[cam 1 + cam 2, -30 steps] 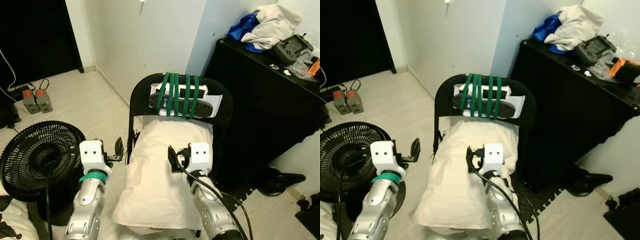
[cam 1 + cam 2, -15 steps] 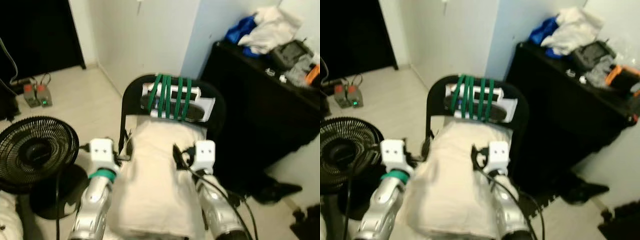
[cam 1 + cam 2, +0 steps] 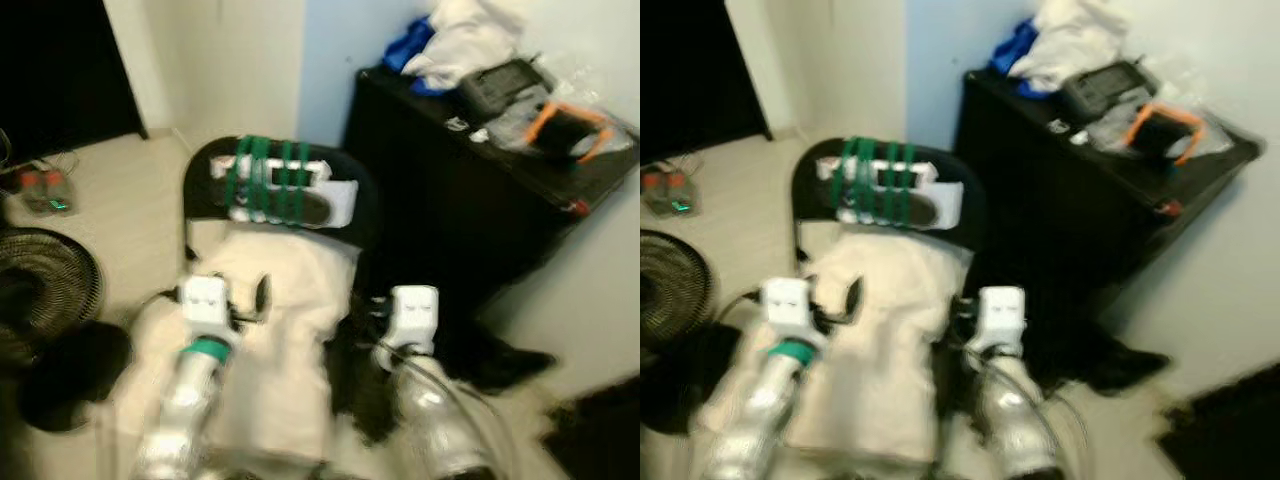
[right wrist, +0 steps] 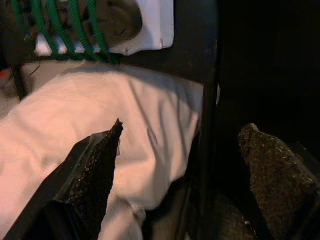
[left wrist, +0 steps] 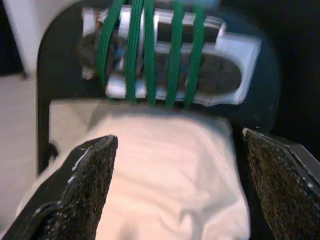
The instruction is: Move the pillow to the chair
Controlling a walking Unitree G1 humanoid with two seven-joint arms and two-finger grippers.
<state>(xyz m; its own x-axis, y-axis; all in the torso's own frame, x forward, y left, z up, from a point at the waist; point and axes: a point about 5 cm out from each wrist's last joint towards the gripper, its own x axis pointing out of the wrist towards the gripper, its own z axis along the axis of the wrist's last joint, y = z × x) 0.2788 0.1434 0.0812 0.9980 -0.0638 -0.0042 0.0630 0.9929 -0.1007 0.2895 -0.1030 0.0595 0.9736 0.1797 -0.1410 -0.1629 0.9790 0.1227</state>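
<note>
Both silver arms reach forward from the bottom of the head views, bent at the elbow, each ending in a white wrist block. The picture is blurred.

The left tool (image 5: 170, 185) is held over the near part of a white pillow (image 3: 265, 345), which lies on the seat of a black chair (image 3: 205, 180). In its wrist view the two black fingers (image 5: 85, 190) stand wide apart with nothing between them, and the pillow's cloth shows in the gap. Whether the fingers touch the cloth cannot be told.

The right tool (image 4: 185, 180) is beside the chair's right edge, next to the pillow. Its fingers are also spread wide and hold nothing. One finger (image 4: 92, 175) shows over the pillow's right side and the other over the dark area beyond the chair frame.

The pillow rests lengthwise on the seat, its far end against the backrest and its near end hanging toward the robot. A white and dark object (image 3: 285, 195) is tied to the backrest with turns of green cord (image 3: 262, 180).

To the right of the chair stands a black cabinet (image 3: 450, 200). On its top lie blue and white clothes (image 3: 445, 45), a dark device (image 3: 495, 85) and something orange (image 3: 565, 115). A black floor fan (image 3: 45, 300) stands on the pale floor (image 3: 110, 190) to the left.
</note>
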